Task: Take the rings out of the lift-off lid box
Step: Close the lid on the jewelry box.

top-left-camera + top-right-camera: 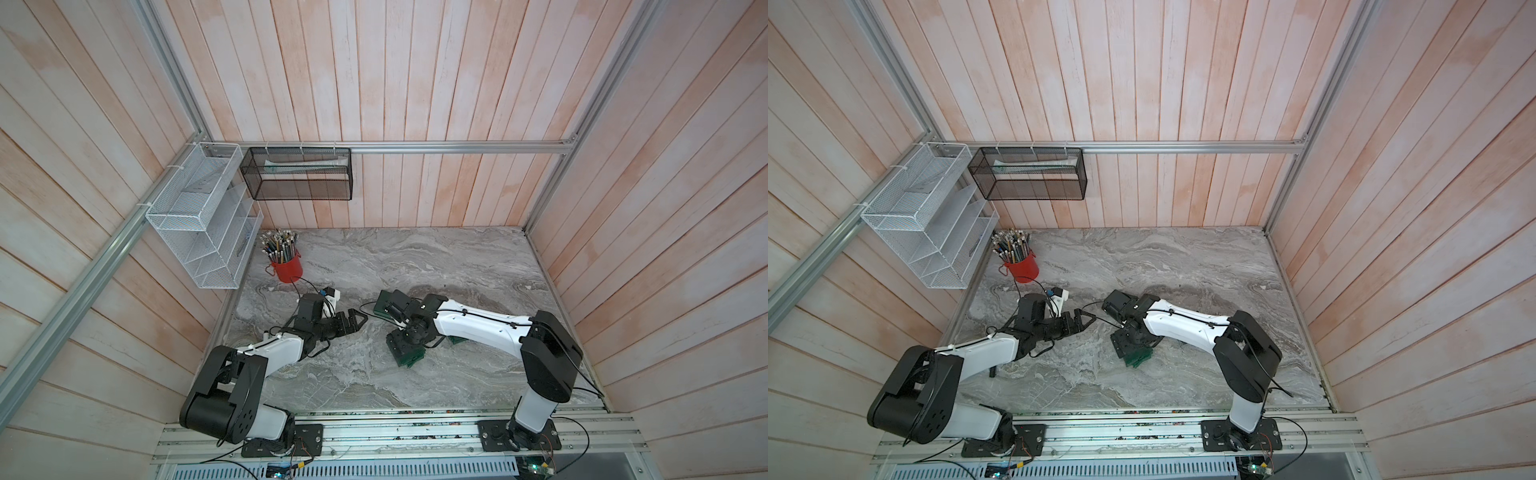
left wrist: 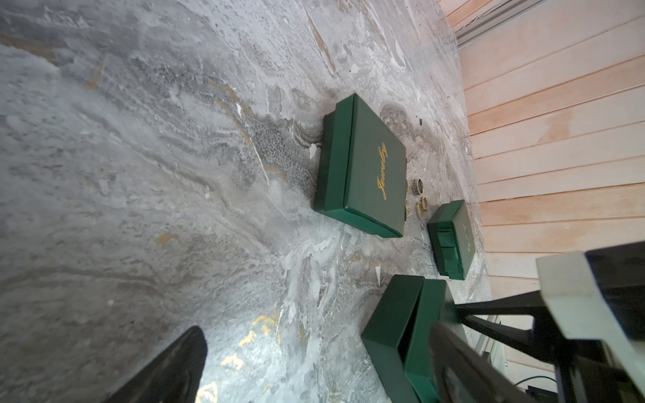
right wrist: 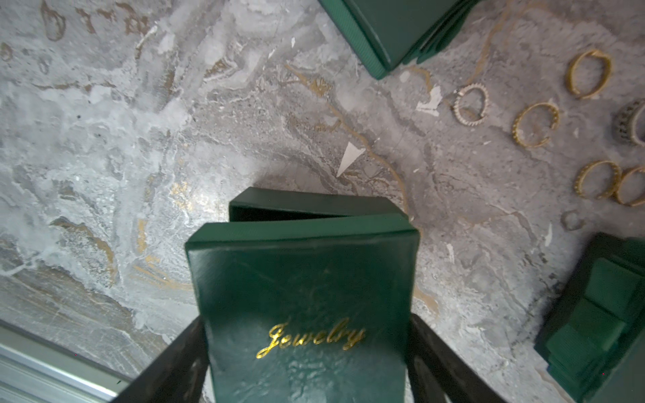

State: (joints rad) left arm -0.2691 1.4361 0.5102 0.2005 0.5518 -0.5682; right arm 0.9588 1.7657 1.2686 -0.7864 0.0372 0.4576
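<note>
In both top views the left gripper [image 1: 361, 323] [image 1: 1090, 322] has its jaws spread wide, with nothing between them. It hangs low over the marble table [image 1: 457, 266], left of the middle. The right gripper [image 1: 405, 350] [image 1: 1128, 349] points down onto the green lift-off lid box [image 1: 409, 359] [image 1: 1136, 359], which stands near the middle of the table. A flat green box [image 1: 381, 307] lies farther back, partly under the right arm. A red cup [image 1: 286, 270] of pencils stands in the far left corner. The rings cannot be seen from above, as the right arm covers that spot.

In the left wrist view the rings [image 2: 419, 186] lie on the bare table, outside every box. They are between the flat green box [image 2: 363, 167], marked "Jewelry", and a small green box [image 2: 450, 240] to its right.

In the right wrist view the right gripper [image 3: 307, 322] pinches the lid [image 3: 303, 279] by its two sides. The lid sits askew over the box's base [image 3: 314, 204], and a dark strip of the inside shows. The rings [image 3: 516, 129], mostly gold hoops with a few silvery ones, lie scattered on the table well apart from the lid.
</note>
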